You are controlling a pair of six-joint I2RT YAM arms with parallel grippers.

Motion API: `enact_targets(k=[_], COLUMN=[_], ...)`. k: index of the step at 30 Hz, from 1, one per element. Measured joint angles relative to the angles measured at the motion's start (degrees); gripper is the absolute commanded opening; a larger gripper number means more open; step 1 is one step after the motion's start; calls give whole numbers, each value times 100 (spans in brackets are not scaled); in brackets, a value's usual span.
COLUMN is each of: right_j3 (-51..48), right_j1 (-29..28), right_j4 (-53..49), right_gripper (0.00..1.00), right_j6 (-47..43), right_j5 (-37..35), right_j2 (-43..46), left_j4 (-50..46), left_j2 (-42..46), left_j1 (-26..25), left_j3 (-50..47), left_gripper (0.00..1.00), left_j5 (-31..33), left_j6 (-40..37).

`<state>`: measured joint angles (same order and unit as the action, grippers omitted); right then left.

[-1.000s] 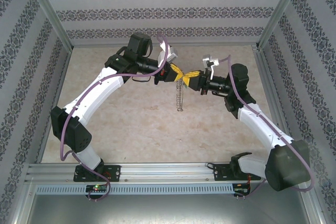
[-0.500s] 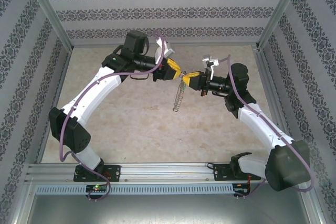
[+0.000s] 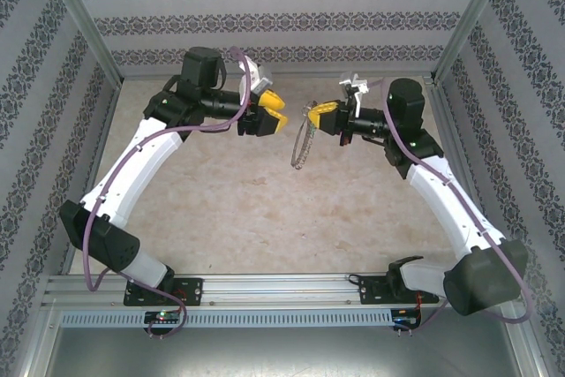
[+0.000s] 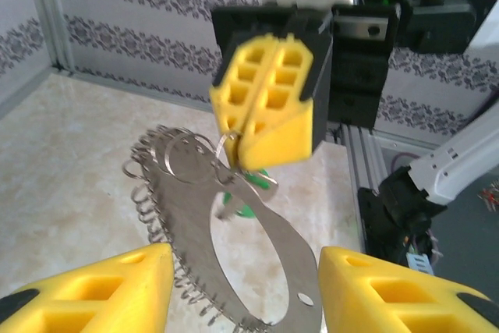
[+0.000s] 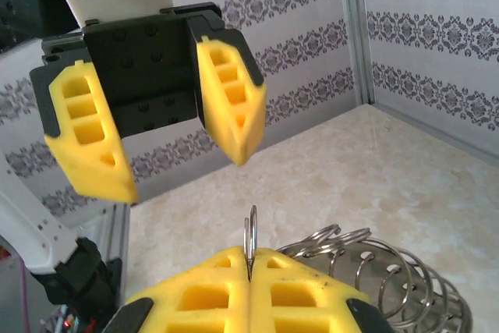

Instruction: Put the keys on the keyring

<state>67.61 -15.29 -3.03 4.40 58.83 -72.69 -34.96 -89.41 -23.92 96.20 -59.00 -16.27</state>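
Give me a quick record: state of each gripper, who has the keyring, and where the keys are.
left gripper: open, holding nothing, facing the right one across a gap
right gripper: shut, pinching the top of the keyring
keyring: hanging from the right gripper above the table
keys: green tag just under the right fingers, against the ring; cannot tell if threaded on
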Motion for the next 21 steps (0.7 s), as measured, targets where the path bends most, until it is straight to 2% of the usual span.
enact_targets(k=[8, 21], right_j3=[531, 955], right_j1=[-177, -363], right_j4=[-1443, -2533], right_gripper=[0, 0], right_j6=[-1224, -2081], right_j5=[-243, -284], right_j2=[-393, -962], left_j4=[-350, -1008], left_j2=[-428, -1104], left_j1=[4, 136], left_j3=[2, 662], left_gripper=[50, 48], left_j5=[-103, -271], left_j6=[-356, -966])
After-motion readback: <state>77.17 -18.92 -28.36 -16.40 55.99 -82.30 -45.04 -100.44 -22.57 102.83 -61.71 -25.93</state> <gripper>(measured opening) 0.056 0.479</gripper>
